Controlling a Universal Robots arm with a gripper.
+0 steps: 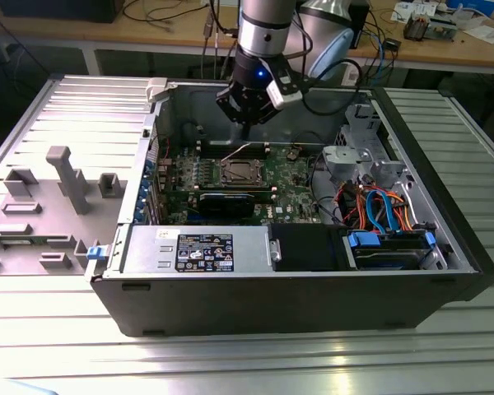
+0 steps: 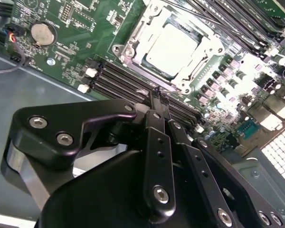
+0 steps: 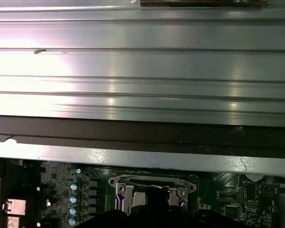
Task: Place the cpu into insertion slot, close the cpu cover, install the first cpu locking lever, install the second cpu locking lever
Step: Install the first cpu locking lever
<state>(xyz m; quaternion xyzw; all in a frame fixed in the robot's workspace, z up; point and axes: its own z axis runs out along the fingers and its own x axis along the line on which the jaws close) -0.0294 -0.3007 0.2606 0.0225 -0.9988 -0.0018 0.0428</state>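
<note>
Two black fingers of the end effector [image 2: 157, 97] meet at their tips, pressed together with nothing between them. It hangs above the green circuit board [image 2: 76, 52], over the long parallel black memory slots [image 2: 118, 80] and just beside the socket.

Close by, the small flat square cpu with its silvery-grey metal top [image 2: 173, 45] already sits in the insertion slot, a square metal-rimmed socket [image 1: 240, 171]. The thin silvery square cpu cover frame [image 2: 141, 63] appears to lie down around it, the chip's top showing through the cut-out.

In the exterior view a thin pale rod [image 1: 237, 151] slants up over the socket; it may be a locking lever not yet latched, though I cannot be sure. By that reading, placing and covering look done and the lever stage is in hand. That work calls for a low, careful approach at the socket's edge, clear of the memory slots.

Being square, the cpu has no long axis. It lies flat, face up, its edges in line with the socket and the slots.

Around all this stands the open black computer case [image 1: 272, 296] on the ribbed metal bench [image 1: 445, 346].
</note>
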